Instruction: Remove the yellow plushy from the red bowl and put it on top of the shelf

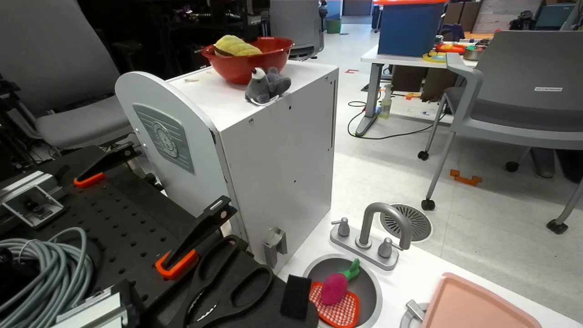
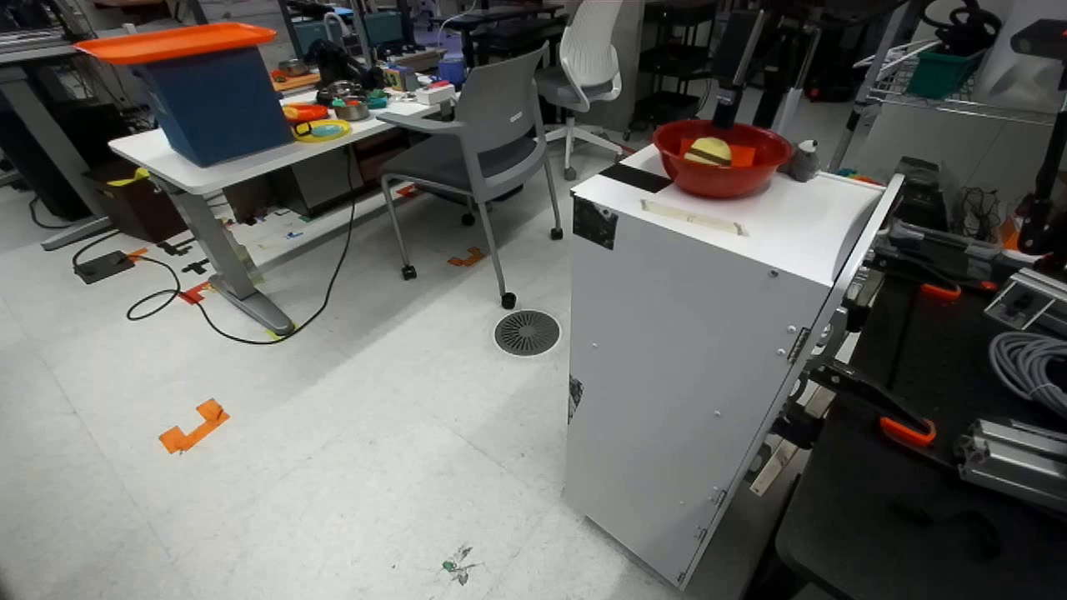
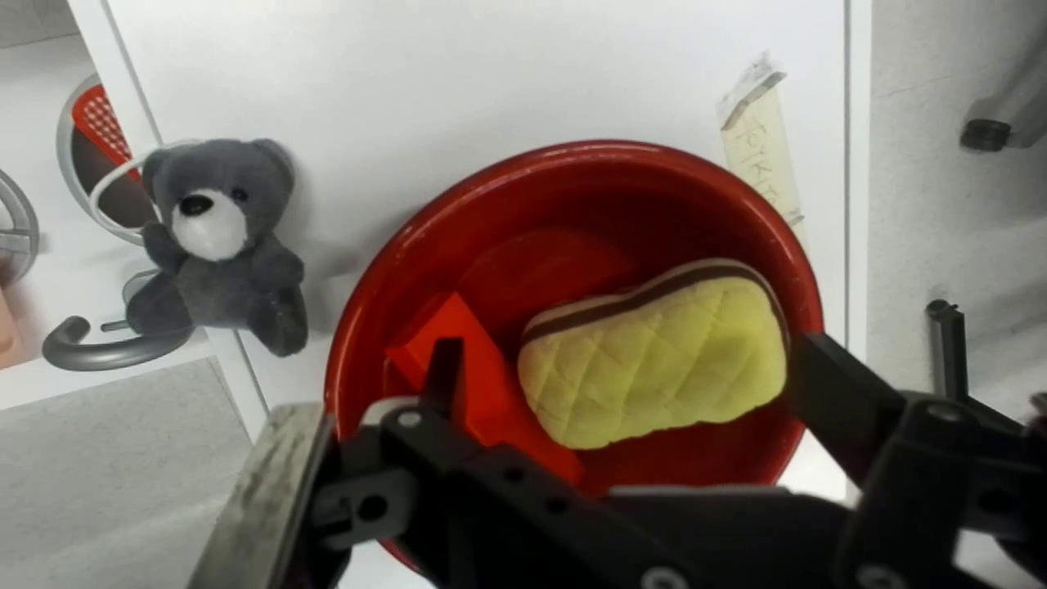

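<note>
The yellow plushy (image 3: 654, 364), quilted with a brown stripe along one edge, lies inside the red bowl (image 3: 589, 184). In both exterior views the bowl (image 1: 250, 70) rests on the flat top of the white shelf (image 2: 683, 350), and the plushy (image 1: 237, 47) pokes up near its rim. My gripper (image 3: 631, 364) stands open in the wrist view, its fingers wide apart to either side of the plushy in the picture. Nothing is held. How high the fingers are above the bowl I cannot tell, and I cannot make out the gripper in the exterior views.
An orange block (image 3: 483, 368) shares the bowl, partly behind a finger. A grey bear (image 3: 221, 237) sits beside the bowl near the shelf's edge. Below are a sink with a tap (image 1: 387, 223) and a black table with clamps (image 1: 196, 237).
</note>
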Motion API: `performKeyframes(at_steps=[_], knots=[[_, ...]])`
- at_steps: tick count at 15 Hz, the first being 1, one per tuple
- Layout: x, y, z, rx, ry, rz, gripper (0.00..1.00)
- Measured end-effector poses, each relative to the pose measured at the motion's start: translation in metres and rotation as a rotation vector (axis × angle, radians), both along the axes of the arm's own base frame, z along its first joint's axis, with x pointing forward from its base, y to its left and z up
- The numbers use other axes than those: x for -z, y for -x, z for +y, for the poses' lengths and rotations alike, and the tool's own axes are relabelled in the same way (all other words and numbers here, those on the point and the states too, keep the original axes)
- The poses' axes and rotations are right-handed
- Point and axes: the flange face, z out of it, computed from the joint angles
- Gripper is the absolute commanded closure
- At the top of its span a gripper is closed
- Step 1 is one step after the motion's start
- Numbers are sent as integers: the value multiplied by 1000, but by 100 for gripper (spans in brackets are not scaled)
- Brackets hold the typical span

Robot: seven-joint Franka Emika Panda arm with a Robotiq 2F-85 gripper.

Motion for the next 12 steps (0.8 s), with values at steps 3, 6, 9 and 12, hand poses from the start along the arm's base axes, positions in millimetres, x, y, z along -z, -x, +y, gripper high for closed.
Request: performKeyframes(at_steps=[3,6,9,12], knots=[[11,-2,-2,5,0,20,0],[15,-4,-5,10,0,23,0],[14,-5,-6,12,0,20,0],[13,-5,-7,15,-1,19,0]])
